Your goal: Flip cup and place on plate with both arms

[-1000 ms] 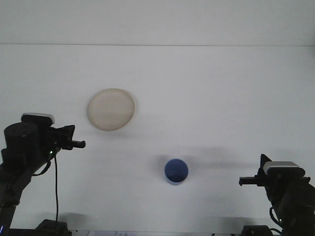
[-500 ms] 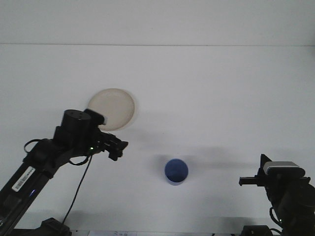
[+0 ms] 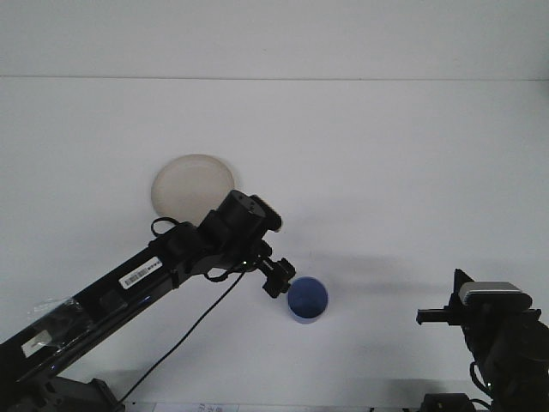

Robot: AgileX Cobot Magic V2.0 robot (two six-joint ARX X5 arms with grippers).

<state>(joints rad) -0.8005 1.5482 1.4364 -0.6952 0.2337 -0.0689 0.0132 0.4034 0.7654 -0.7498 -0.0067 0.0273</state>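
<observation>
White counter (image 3: 386, 172) fills the view. On it, the blue cup (image 3: 307, 299) sits mouth up, just beside the left hand (image 3: 279, 279), whose finger gap cannot be told. Behind that hand's arm lies the cream plate (image 3: 184, 184). Well apart, the right hand (image 3: 426, 317) hangs low, state unclear.

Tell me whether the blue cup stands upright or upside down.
Cannot tell. The blue cup stands on the table, its round blue top facing the camera, rim or base unclear.
</observation>
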